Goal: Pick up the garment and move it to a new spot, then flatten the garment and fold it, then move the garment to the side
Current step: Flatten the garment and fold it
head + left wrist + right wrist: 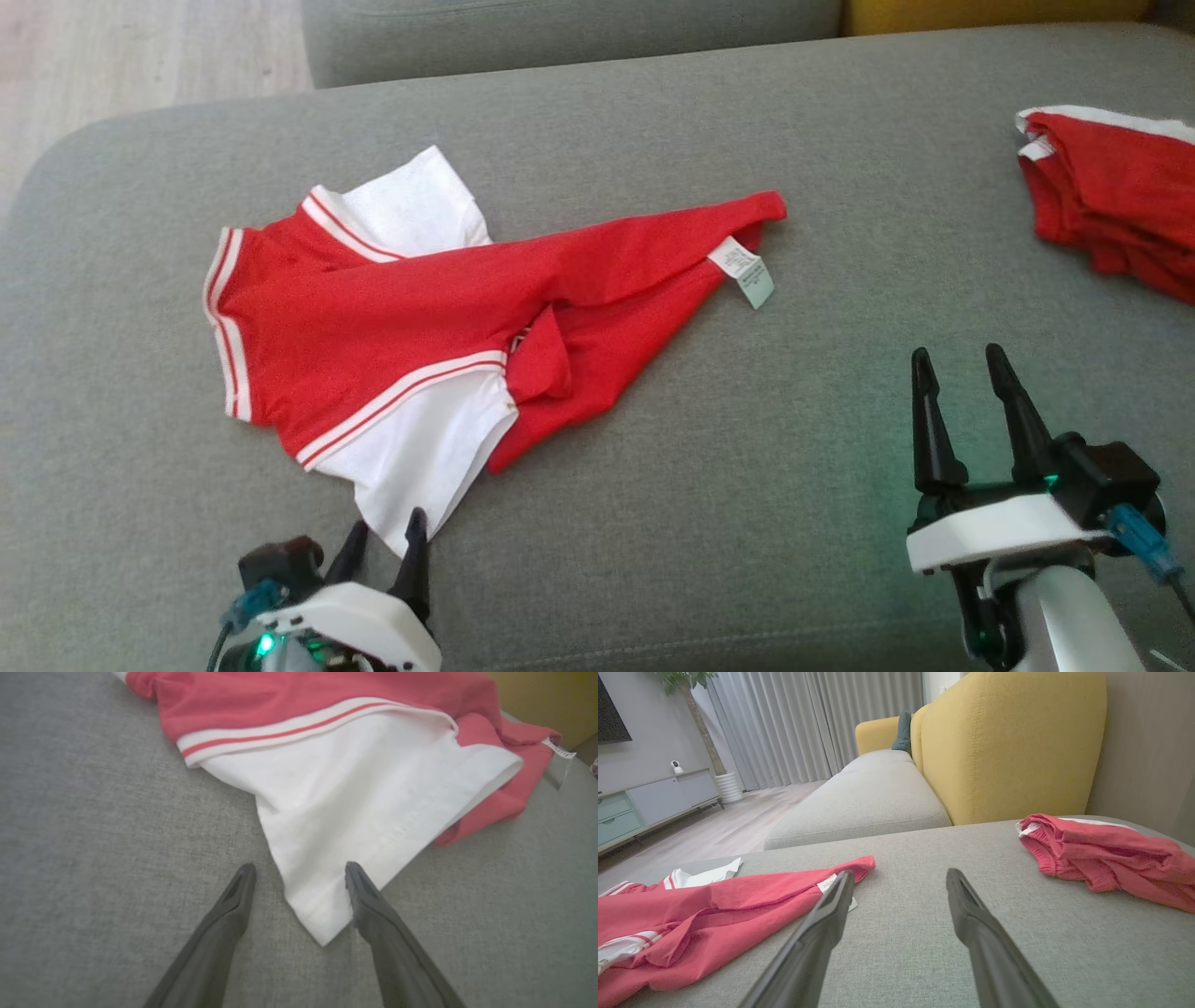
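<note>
Garment (392, 317) on a grey woven cushion (840, 140) with rounded corners. The garment is thin red knit with white sleeves and striped rib trim. It lies crumpled on the cushion's left half, its body folded on a slant into a long point toward the right. A white label (747, 271) hangs off that point.

The near sleeve (373, 812) is smooth white cloth, flat, tapering to a corner toward the near edge. The left gripper (390, 519) stands at that corner with jaws wide. In the left wrist view (300, 867) the corner lies between the two fingers and one finger crosses the hem; contact cannot be told.

The right gripper (958, 351) is spread wide and holds nothing, over bare weave on the cushion's near right (900, 872).

A second red pile (1120, 187), bunched and white-edged, sits at the right edge, well apart from the garment. A broad open strip of cushion lies between the two.
</note>
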Available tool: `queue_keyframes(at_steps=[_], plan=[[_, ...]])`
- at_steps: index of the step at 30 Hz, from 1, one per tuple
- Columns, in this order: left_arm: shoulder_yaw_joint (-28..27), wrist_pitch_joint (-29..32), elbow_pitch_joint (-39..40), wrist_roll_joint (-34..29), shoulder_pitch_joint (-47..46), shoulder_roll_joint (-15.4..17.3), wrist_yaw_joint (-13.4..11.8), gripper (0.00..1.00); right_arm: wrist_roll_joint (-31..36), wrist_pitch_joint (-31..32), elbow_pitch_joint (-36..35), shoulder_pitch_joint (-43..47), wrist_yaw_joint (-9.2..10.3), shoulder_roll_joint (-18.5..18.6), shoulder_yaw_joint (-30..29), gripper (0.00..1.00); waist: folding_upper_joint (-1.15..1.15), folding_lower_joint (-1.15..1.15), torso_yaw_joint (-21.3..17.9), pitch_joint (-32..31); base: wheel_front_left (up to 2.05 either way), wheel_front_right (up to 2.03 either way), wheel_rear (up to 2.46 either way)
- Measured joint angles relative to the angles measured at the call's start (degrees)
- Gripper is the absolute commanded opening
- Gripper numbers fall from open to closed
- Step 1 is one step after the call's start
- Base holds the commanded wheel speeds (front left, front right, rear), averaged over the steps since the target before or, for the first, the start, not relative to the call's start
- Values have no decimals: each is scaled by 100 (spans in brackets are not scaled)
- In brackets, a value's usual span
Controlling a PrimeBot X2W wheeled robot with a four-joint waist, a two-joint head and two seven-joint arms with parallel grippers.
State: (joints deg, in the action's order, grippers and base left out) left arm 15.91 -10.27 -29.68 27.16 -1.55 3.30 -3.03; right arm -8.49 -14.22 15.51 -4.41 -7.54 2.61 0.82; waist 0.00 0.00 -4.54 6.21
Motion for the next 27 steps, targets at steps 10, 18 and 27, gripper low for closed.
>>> queue_keyframes(at_steps=[10, 18, 27], plan=[[67, 8, -400, 21, -321, 42, -71, 0, 0, 0, 0, -82, 0, 0, -23, 100, 0, 0, -181, 63, 0, 0, 0], [182, -172, -270, 21, -340, -8, -47, 0, 7, 0, 3, -78, 0, 0, -98, 100, 0, 0, -12, 13, 0, 0, 0], [-36, -353, 1060, 12, -220, 23, -159, 0, 424, 268, 584, -693, 0, 2, -343, 100, 0, 0, 615, -8, 0, 0, 0]])
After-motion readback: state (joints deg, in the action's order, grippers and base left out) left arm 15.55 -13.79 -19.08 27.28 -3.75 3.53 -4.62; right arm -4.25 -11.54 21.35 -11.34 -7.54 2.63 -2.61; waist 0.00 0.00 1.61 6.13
